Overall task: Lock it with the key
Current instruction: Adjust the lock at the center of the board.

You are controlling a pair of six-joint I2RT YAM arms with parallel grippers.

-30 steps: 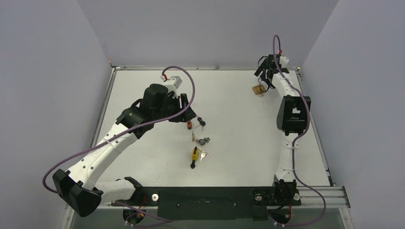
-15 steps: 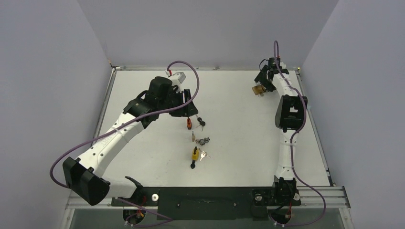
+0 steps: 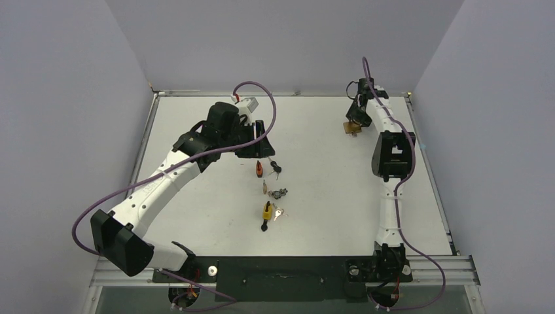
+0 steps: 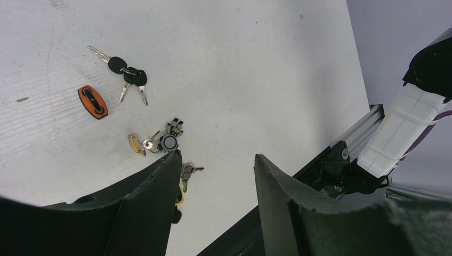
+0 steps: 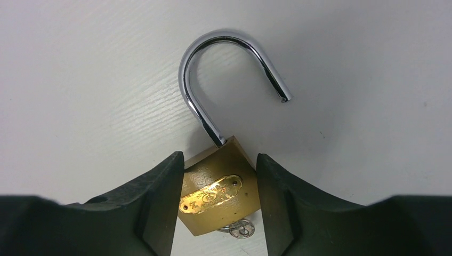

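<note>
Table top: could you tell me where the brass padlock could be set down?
Bare: the wide stretch between the black keys and the right arm, and the far middle. Crowded: the middle, from orange tag down to yellow tag.

The padlock (image 5: 218, 197) is brass gold with a shiny chrome shackle (image 5: 213, 64). The table (image 3: 327, 163) is white. The fob (image 4: 93, 101) is orange with a black centre; the keys (image 4: 133, 78) have black heads. The arms (image 3: 163, 180) are white with black joints.
</note>
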